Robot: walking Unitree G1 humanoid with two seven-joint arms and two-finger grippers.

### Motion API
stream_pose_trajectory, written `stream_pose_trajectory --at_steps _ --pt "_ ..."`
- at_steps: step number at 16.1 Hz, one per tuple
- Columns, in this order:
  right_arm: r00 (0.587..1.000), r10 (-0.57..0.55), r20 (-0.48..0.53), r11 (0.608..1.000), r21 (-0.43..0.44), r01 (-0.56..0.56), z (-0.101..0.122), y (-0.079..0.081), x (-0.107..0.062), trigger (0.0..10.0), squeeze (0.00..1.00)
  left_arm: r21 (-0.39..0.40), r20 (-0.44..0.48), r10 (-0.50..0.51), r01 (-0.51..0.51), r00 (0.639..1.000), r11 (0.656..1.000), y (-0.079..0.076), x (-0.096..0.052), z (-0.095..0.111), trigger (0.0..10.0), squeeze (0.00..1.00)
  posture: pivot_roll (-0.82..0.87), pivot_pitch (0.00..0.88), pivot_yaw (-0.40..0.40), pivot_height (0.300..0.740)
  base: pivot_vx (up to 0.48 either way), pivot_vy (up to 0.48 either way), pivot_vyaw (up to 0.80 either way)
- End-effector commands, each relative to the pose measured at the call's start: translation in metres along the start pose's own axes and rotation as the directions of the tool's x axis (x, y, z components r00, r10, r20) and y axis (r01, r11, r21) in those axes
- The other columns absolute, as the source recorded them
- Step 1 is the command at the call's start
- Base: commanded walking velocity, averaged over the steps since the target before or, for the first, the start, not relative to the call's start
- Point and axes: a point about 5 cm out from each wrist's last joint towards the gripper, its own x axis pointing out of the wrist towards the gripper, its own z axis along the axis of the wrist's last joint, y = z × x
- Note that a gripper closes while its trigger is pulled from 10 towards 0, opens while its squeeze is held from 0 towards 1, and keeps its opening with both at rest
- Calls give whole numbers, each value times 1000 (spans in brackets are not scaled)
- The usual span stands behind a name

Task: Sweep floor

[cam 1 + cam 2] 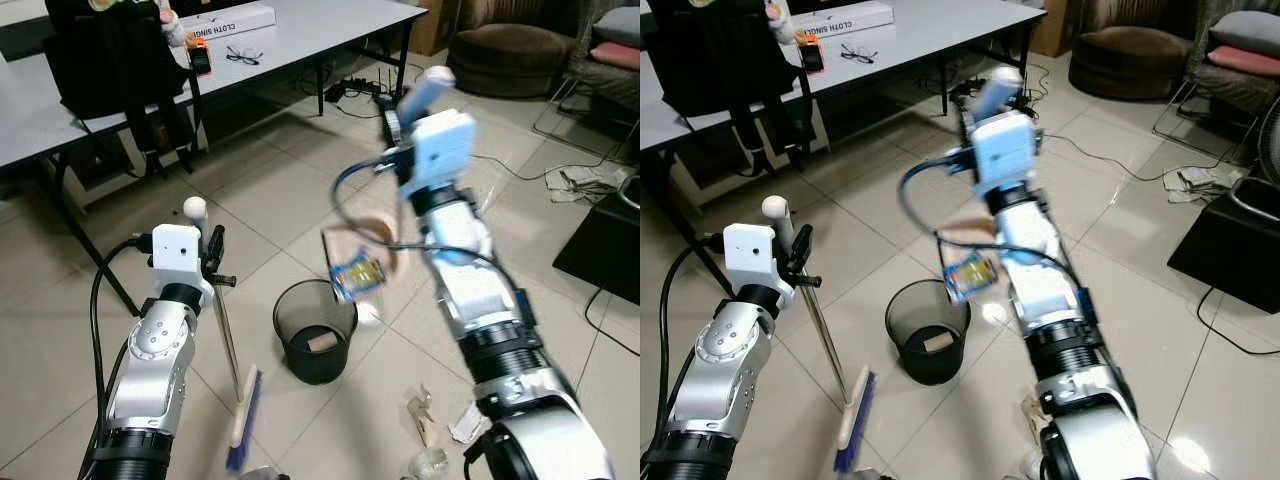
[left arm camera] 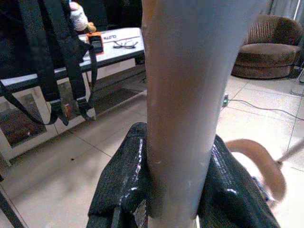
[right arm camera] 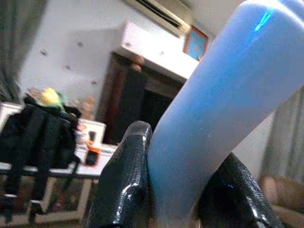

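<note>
My left gripper [image 1: 212,252] is shut on the broom handle [image 1: 194,209], held upright at the left. Its thin metal rod runs down to the blue-bristled brush head [image 1: 243,420] on the tiles. In the left wrist view the pale handle [image 2: 185,95] sits between the black fingers [image 2: 121,190]. My right gripper [image 1: 393,124] is raised and shut on the dustpan's blue handle [image 3: 213,109]. The beige dustpan [image 1: 372,238] hangs tilted over the black mesh bin [image 1: 316,330], a colourful wrapper [image 1: 357,273] at its lip. A tan scrap [image 1: 322,342] lies inside the bin.
Crumpled litter [image 1: 425,415] and a paper scrap [image 1: 465,425] lie on the tiles right of the bin. A grey table [image 1: 300,40] with a black backpack [image 1: 110,55] stands behind. Cables [image 1: 350,90], a brown pouf [image 1: 510,55] and a black box [image 1: 610,245] are to the right.
</note>
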Motion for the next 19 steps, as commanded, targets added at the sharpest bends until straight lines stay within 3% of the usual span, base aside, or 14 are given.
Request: stream_pose_trajectory --at_steps 1,4,5,7,10,11,12,13,14,15,16,18,19 --pt "994 47 95 999 -21 -46 13 9 6 10000 0 15 46 4 -5 999 1000 1 2 11 10000 0 -64 0 38 740 0 0 0" --pt "972 182 148 982 -81 -172 15 29 -2 10000 0 16 48 3 -4 999 1000 1 1 12 10000 0 -65 0 38 740 0 0 0" --pt "946 272 176 960 -123 -253 16 41 -9 10000 0 16 48 2 -2 999 1000 0 2 12 10000 0 -66 0 40 740 0 0 0" --pt "938 300 175 950 -138 -279 13 45 -13 10000 0 16 48 0 -1 999 1000 0 2 12 10000 0 -66 0 40 740 0 0 0" --pt "936 324 139 927 -242 -285 7 41 -13 10000 0 17 44 -5 4 999 1000 -1 3 11 10000 0 -67 0 40 740 0 0 0" --pt "959 266 103 918 -330 -219 3 24 -10 10000 0 20 39 -12 11 999 1000 -2 3 10 10000 0 -66 0 39 740 0 0 0" --pt "967 237 98 921 -340 -192 3 19 -9 10000 0 21 38 -14 14 999 1000 -2 3 10 10000 0 -66 0 39 740 0 0 0" --pt "992 91 83 932 -357 -55 4 -6 -5 10000 0 18 29 -26 25 999 1000 -3 3 9 10000 0 -66 0 38 740 0 0 0" --pt "993 -110 34 930 -348 115 2 -40 -3 10000 0 9 13 -55 55 998 998 -6 3 7 10000 0 -69 1 38 740 0 0 0" --pt "968 -247 -42 913 -345 218 -3 -68 -8 10000 0 0 -8 -92 92 996 996 -10 2 4 10000 0 -75 5 41 740 0 0 0" --pt "959 -277 -68 905 -352 237 -5 -76 -10 10000 0 -2 -15 -104 104 995 995 -12 2 2 10000 0 -77 6 43 740 0 0 0" --pt "901 -372 -223 892 -354 281 -21 -98 -39 10000 0 -18 -21 -142 141 990 990 -18 3 2 10000 0 -90 13 47 740 0 0 -234" --pt "887 -393 -243 890 -345 300 -23 -101 -47 10000 0 -22 -22 -147 147 989 989 -19 3 2 10000 0 -96 16 51 740 0 0 -800"
